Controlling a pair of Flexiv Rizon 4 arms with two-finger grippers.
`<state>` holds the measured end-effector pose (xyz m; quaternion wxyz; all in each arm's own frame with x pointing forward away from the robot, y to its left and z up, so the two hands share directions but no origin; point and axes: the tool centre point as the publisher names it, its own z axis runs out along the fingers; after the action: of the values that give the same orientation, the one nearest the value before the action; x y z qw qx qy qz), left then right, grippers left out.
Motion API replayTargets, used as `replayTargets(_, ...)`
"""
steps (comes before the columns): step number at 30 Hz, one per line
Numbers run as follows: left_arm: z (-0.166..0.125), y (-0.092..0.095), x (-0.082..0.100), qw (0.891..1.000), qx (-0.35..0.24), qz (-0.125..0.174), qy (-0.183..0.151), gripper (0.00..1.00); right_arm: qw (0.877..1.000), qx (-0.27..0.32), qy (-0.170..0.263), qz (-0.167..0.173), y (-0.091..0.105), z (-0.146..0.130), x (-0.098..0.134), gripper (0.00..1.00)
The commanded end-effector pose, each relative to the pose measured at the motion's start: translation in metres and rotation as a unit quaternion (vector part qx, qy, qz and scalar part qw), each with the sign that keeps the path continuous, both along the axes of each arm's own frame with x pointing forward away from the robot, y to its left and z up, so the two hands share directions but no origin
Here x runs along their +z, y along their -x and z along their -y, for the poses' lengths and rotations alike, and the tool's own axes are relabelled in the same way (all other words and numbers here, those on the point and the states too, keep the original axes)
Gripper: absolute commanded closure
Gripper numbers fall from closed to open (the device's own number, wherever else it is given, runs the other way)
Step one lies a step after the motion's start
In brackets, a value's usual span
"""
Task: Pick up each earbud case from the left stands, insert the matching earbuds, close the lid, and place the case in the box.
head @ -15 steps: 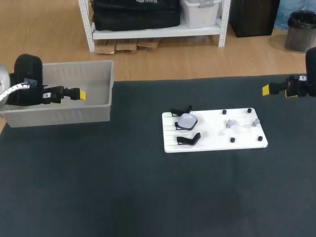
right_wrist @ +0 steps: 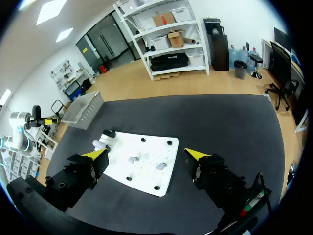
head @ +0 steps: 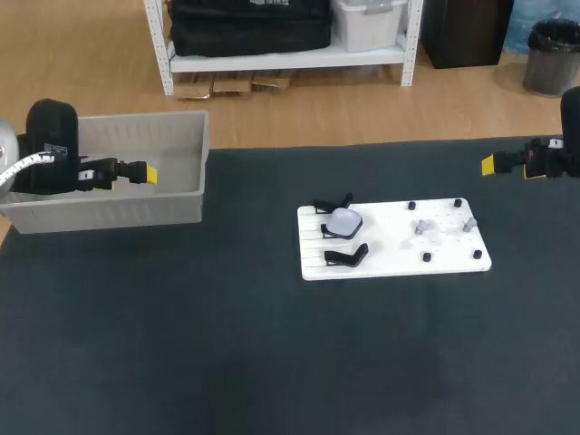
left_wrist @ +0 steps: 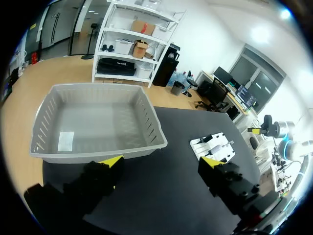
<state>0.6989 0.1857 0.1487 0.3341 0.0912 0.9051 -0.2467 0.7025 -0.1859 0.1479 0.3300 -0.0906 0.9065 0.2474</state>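
Observation:
A pale earbud case sits on the middle of three black stands at the left end of a white board. The lowest stand is bare. Two small earbuds lie among black pegs on the board's right half. My left gripper hangs open over the grey box, holding nothing. My right gripper is open and empty, off the board's far right corner. In the right wrist view the board, case and earbuds lie ahead of the open gripper.
The empty grey box stands at the table's far left, ahead of my left gripper; a small label lies on its floor. The white board shows beyond it to the right. Dark table mat surrounds the board.

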Motion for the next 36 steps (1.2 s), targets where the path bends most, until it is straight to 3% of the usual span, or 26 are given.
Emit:
replayTargets(1, 0.02, 0.004, 0.02, 0.972, -0.172, 0.15, 0.053, 0.0, 1.0, -0.001, 0.001, 0.0, 0.001, 0.0, 0.001, 0.0)
replayTargets(2, 0.027, 0.012, 0.026, 0.943, -0.249, 0.213, 0.053, 0.0, 1.0, -0.001, 0.001, 0.0, 0.001, 0.0, 0.001, 0.0)
replayTargets(3, 0.029, 0.017, 0.03, 0.919, -0.291, 0.245, 0.102, 0.0, 1.0, -0.001, 0.001, 0.0, 0.001, 0.0, 0.001, 0.0)
replayTargets(5, 0.035, 0.021, 0.034, 0.878, -0.371, 0.29, 0.088, 0.0, 1.0, -0.001, 0.001, 0.0, 0.001, 0.0, 0.001, 0.0)
replayTargets(6, 0.039, 0.024, 0.035, 0.854, -0.408, 0.309, 0.099, 0.0, 1.0, -0.001, 0.001, 0.0, 0.001, 0.0, 0.001, 0.0)
replayTargets(8, 0.044, 0.024, 0.036, 0.816, -0.461, 0.334, 0.099, 0.0, 1.0, -0.001, 0.001, 0.0, 0.001, 0.0, 0.001, 0.0)
replayTargets(9, 0.046, 0.023, 0.036, 0.804, -0.478, 0.34, 0.098, 0.0, 1.0, -0.001, 0.001, 0.0, 0.001, 0.0, 0.001, 0.0)
replayTargets(14, 0.065, 0.024, 0.037, 0.764, -0.538, 0.35, 0.067, 0.0, 1.0, -0.001, 0.001, 0.0, 0.001, 0.0, 0.001, 0.0)
replayTargets(16, 0.075, 0.027, 0.04, 0.758, -0.551, 0.347, 0.05, 0.0, 1.0, -0.001, 0.001, 0.0, 0.001, 0.0, 0.001, 0.0)
replayTargets(17, 0.08, 0.029, 0.041, 0.762, -0.552, 0.337, 0.039, 0.0, 1.0, -0.001, 0.001, 0.0, 0.001, 0.0, 0.001, 0.0)
replayTargets(18, 0.088, 0.03, 0.042, 0.778, -0.541, 0.319, 0.008, 0.0, 1.0, -0.001, 0.001, 0.0, 0.001, 0.0, 0.001, 0.0)
replayTargets(35, 0.088, 0.03, 0.042, 0.778, -0.541, 0.319, 0.008, 0.0, 1.0, -0.001, 0.001, 0.0, 0.001, 0.0, 0.001, 0.0)
replayTargets(36, 0.095, 0.034, 0.04, 0.787, -0.531, 0.315, 0.003, 0.0, 1.0, -0.001, 0.001, 0.0, 0.001, 0.0, 0.001, 0.0)
